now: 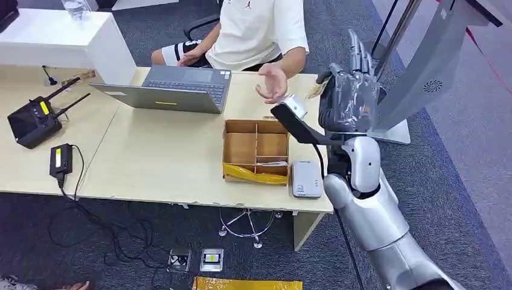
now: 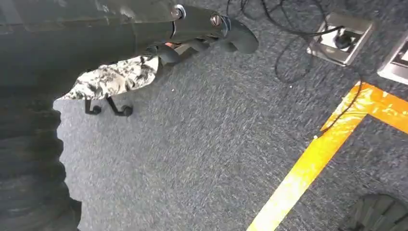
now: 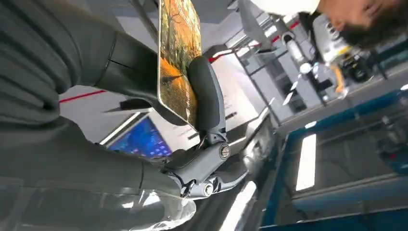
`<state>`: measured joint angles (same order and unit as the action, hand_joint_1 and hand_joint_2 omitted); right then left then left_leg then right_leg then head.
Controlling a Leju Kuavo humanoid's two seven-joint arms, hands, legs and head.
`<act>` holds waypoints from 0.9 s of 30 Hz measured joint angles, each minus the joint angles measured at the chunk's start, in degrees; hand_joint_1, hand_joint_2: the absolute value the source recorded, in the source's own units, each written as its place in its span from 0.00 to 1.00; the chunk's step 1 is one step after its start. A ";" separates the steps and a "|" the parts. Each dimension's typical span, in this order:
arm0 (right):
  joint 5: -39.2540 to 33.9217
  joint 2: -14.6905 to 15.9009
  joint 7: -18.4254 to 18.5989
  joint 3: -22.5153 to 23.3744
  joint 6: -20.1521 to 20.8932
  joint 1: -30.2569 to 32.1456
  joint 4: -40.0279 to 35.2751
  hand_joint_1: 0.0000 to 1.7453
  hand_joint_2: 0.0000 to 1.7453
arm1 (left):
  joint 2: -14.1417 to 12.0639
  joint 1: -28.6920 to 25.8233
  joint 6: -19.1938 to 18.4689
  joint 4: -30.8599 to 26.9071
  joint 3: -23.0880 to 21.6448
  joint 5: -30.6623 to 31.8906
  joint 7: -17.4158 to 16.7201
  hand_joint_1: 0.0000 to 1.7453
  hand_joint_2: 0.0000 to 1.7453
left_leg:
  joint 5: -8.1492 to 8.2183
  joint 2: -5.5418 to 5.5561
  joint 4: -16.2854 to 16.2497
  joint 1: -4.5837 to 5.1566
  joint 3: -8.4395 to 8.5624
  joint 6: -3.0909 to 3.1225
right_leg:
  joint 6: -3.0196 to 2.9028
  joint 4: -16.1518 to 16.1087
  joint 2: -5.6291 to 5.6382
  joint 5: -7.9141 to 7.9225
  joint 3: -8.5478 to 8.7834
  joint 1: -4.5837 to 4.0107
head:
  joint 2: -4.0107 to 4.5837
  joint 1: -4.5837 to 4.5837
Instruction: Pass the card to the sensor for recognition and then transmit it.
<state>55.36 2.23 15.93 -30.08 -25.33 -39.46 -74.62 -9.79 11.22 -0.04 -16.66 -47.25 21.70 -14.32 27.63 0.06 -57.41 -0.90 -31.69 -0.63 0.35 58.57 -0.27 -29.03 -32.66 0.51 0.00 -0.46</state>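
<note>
My right hand [image 1: 350, 90] is raised over the table's right end, fingers pointing up. It pinches a card [image 3: 177, 57] printed with an autumn picture between thumb and fingers; in the head view the card's edge [image 1: 314, 90] sticks out towards the person. The person's open palm [image 1: 273, 81] is held out just left of the card, apart from it. The white sensor box [image 1: 307, 179] lies flat on the table near the front edge, below my hand. My left hand [image 2: 207, 33] hangs over the carpet, fingers loosely bent, holding nothing.
A cardboard box [image 1: 241, 145] with compartments sits beside the sensor. An open laptop [image 1: 175, 87] stands in front of the seated person. A black controller [image 1: 33, 121] and a small black device [image 1: 60, 160] lie at the left. Yellow floor tape [image 2: 312, 159] runs across the carpet.
</note>
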 joint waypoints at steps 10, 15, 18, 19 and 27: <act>0.33 -3.61 3.30 -4.48 9.59 -10.32 17.95 1.00 1.00 | 0.59 1.55 -1.14 0.02 0.00 1.84 0.13 0.00 1.00 | -0.01 0.08 -0.01 0.00 -0.14 0.00 | 0.00 0.02 -0.06 0.00 -0.10 0.00 | 0.00 0.00; 1.81 -4.74 5.62 -6.03 10.84 -14.35 27.15 1.00 1.00 | 0.66 1.55 -1.14 0.09 0.00 2.23 0.13 0.00 1.00 | 0.00 0.08 -0.02 0.00 -0.16 0.00 | 0.00 0.01 -0.06 -0.01 -0.15 0.00 | 0.00 0.00; 2.58 -4.79 6.43 -6.55 11.21 -15.25 30.12 0.00 1.00 | 0.66 1.50 -1.14 0.13 0.00 2.38 0.13 0.00 1.00 | 0.00 0.08 -0.02 0.00 -0.17 0.00 | 0.00 0.00 -0.06 -0.01 -0.16 0.00 | 0.00 0.00; 2.93 -4.81 6.77 -6.71 11.16 -15.41 30.77 0.00 1.00 | 0.63 1.50 -1.14 0.15 0.00 2.38 0.13 0.00 1.00 | 0.00 0.07 -0.02 0.00 -0.16 0.00 | 0.00 0.00 -0.04 0.00 -0.15 0.00 | 0.00 0.00; 1.42 -4.11 3.93 -6.42 4.58 -14.75 30.11 0.00 1.00 | 0.59 0.78 -0.85 0.22 0.04 2.73 0.09 0.00 1.00 | 0.00 0.03 -0.04 0.00 -0.12 0.00 | 0.00 0.00 -0.01 0.00 -0.16 -0.01 | 0.00 -0.02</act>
<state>56.78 -1.88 19.87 -36.50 -20.74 -54.21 -44.51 -9.20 12.00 -0.90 -16.44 -47.21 24.44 -14.23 27.63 0.09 -57.45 -0.90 -31.81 -0.63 0.34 58.57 -0.27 -29.03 -32.82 0.50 0.00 -0.48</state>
